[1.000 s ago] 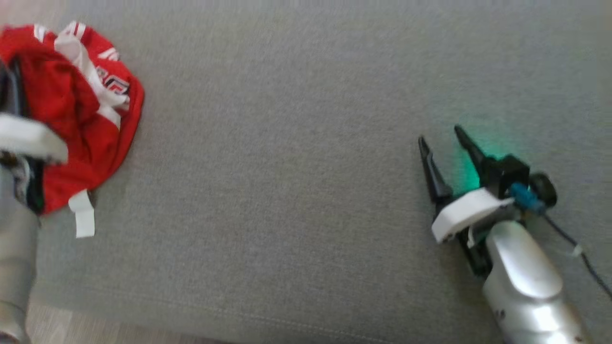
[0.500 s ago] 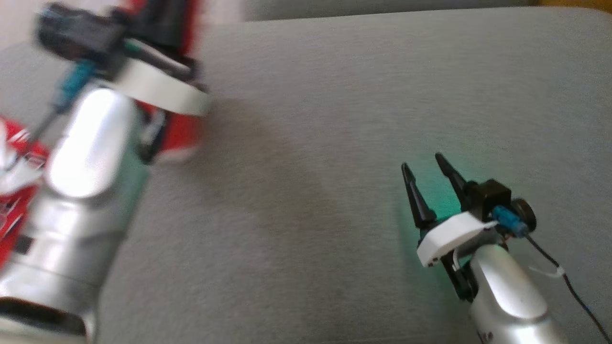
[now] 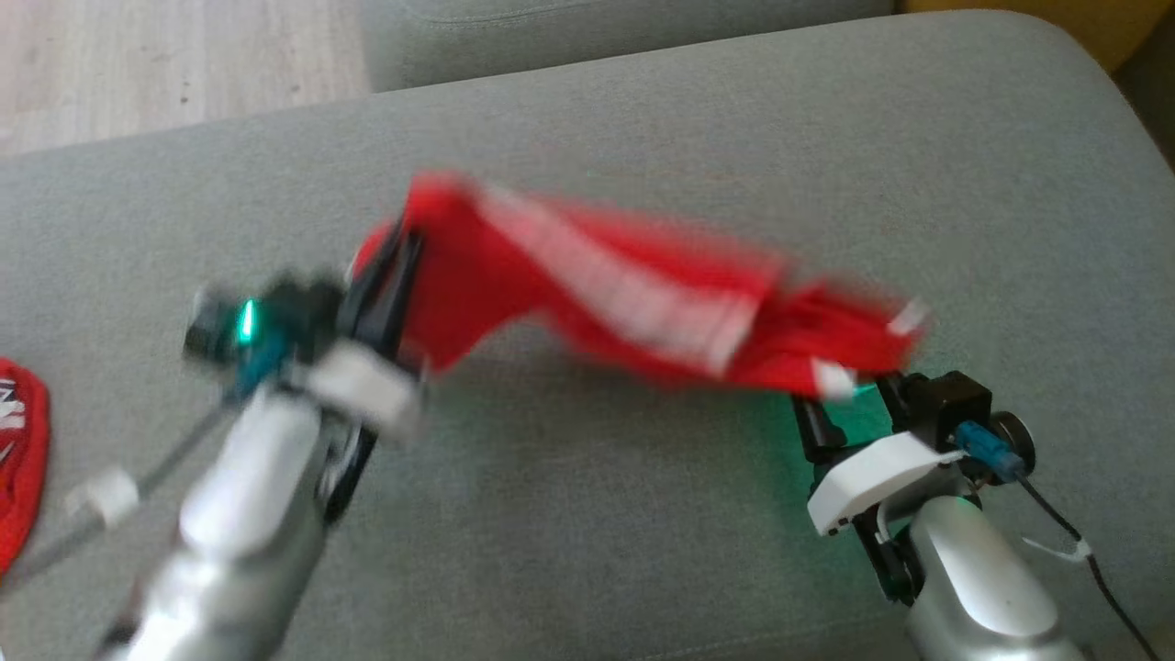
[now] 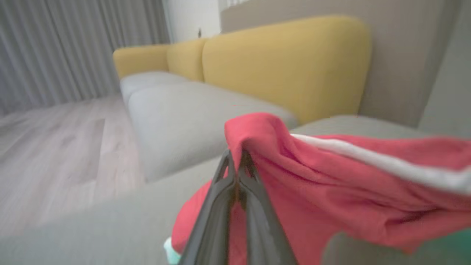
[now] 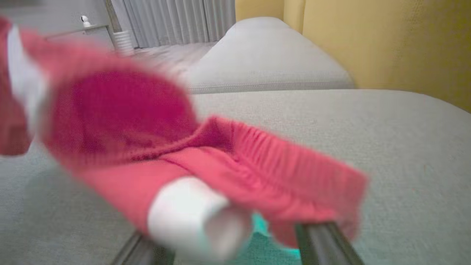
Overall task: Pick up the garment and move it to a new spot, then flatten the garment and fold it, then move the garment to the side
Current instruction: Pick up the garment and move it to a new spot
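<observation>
The garment (image 3: 624,294) is red with white stripes and white cuffs. It hangs blurred in the air above the grey cushion (image 3: 643,514), stretched from left to right. My left gripper (image 3: 399,248) is shut on its left end; in the left wrist view the closed fingers (image 4: 235,176) pinch a red fold (image 4: 331,191). The garment's right end drapes over the tips of my right gripper (image 3: 849,408), which hovers open above the cushion. In the right wrist view the cloth (image 5: 220,162) and a white cuff (image 5: 187,213) lie across the spread fingers (image 5: 323,239).
Another red cloth with white marks (image 3: 18,459) lies at the cushion's left edge. A second grey cushion (image 3: 551,37) sits behind, wood floor (image 3: 165,64) at the far left. A yellow sofa back (image 4: 287,62) rises beyond the cushions.
The head camera has shifted. My left arm has lifted the garment off the cushion's left side and swung it right, so it now trails over the right gripper. The right gripper stays open.
</observation>
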Robot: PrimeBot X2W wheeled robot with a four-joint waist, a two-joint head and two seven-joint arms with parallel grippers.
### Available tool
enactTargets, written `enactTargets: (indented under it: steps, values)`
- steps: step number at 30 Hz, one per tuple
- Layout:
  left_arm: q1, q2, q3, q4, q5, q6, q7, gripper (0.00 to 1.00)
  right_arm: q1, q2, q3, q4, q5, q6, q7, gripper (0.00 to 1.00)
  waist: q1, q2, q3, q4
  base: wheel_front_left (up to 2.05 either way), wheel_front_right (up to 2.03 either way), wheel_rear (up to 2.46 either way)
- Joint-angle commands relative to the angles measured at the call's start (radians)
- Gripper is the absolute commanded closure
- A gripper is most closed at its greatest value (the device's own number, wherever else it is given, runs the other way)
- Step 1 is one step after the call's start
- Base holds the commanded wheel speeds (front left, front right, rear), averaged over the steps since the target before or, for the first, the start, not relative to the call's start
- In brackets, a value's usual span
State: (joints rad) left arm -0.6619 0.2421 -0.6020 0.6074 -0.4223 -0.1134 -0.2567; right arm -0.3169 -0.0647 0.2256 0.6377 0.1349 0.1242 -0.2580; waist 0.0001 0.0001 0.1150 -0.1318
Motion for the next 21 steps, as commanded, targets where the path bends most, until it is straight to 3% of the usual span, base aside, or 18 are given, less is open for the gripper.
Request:
enactTargets:
  steps: [1, 6, 7, 11, 13, 21]
  values:
    - [0.024, 0.036, 0.059, 0.015, 0.007, 0.024, -0.005, 0.00, -0.015, 0.014, 0.025, -0.037, 0.009, 0.007, -0.004, 0.00, -0.0001, -0.0001, -0.004, 0.011, 0.00, 0.00, 0.00]
    - [0.198, 0.025, 0.190, 0.015, 0.021, 0.111, -0.005, 0.00, -0.015, 0.014, 0.025, -0.052, 0.015, 0.007, -0.004, 0.00, -0.0001, -0.0001, -0.017, 0.034, 0.00, 0.00, 0.00]
    - [0.198, 0.025, 0.190, 0.015, 0.021, 0.111, -0.005, 0.00, -0.015, 0.014, 0.025, -0.052, 0.015, 0.007, -0.004, 0.00, -0.0001, -0.0001, -0.017, 0.034, 0.00, 0.00, 0.00]
    - [0.350, -0.005, 0.336, -0.082, 0.057, 0.174, -0.005, 0.00, -0.003, 0.014, 0.017, -0.068, 0.017, 0.007, -0.004, 0.00, -0.0001, -0.0001, -0.040, 0.055, 0.00, 0.00, 0.00]
    - [0.420, -0.026, 0.390, -0.131, 0.086, 0.183, -0.005, 0.00, 0.007, 0.014, 0.013, -0.074, 0.020, 0.007, -0.004, 0.00, -0.0001, -0.0001, -0.056, 0.063, 0.00, 0.00, 0.00]
    - [0.619, -0.134, 0.537, -0.230, 0.177, 0.149, -0.005, 0.00, 0.080, 0.014, -0.017, -0.087, 0.039, 0.007, -0.004, 0.00, -0.0001, -0.0001, -0.106, 0.087, 0.00, 0.00, 0.00]
